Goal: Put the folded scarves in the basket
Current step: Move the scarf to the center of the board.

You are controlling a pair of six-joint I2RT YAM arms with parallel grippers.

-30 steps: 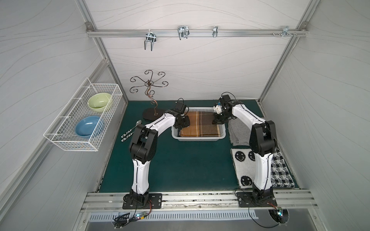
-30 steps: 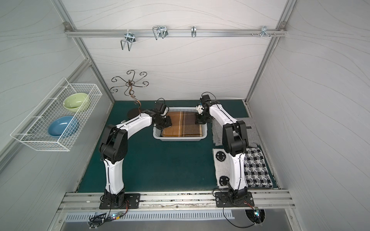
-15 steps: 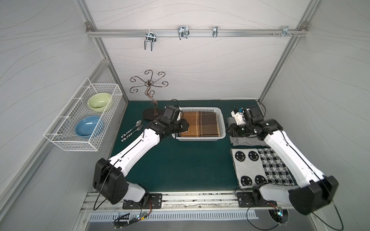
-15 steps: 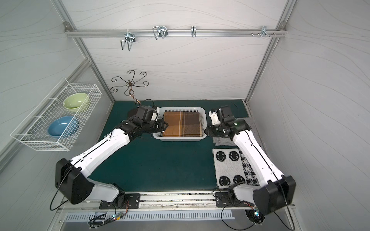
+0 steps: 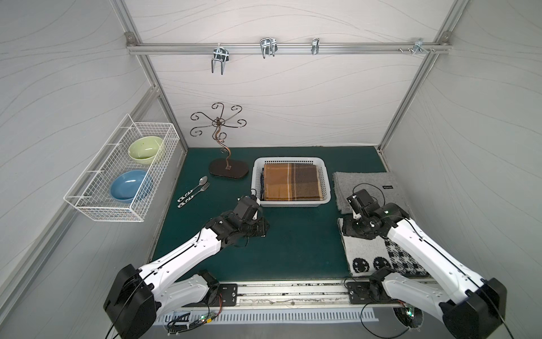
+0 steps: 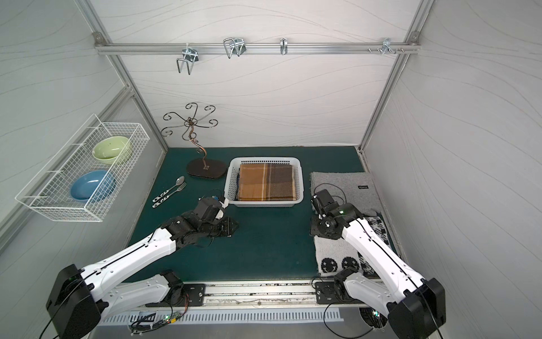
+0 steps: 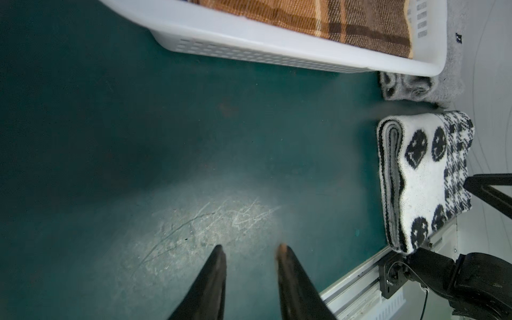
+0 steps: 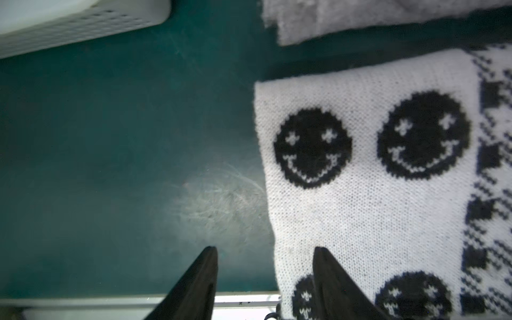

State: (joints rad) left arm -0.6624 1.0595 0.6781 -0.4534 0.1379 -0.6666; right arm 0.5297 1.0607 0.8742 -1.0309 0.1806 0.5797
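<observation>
Now the folded scarf (image 5: 291, 182) lies in the basket (image 5: 293, 203), beyond the left gripper (image 7: 250, 249).

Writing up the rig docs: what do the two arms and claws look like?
The left arm and right arm have white link shells, black joint housings and thin black cables looping at the wrists. The left claw and right claw are black, each with two tapering pointed fingers; one left fingertip looks brownish.

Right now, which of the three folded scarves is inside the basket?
The brown checked scarf: it lies flat inside the white basket. The grey scarf and the black-and-white smiley scarf both lie outside it on the green table.
</observation>
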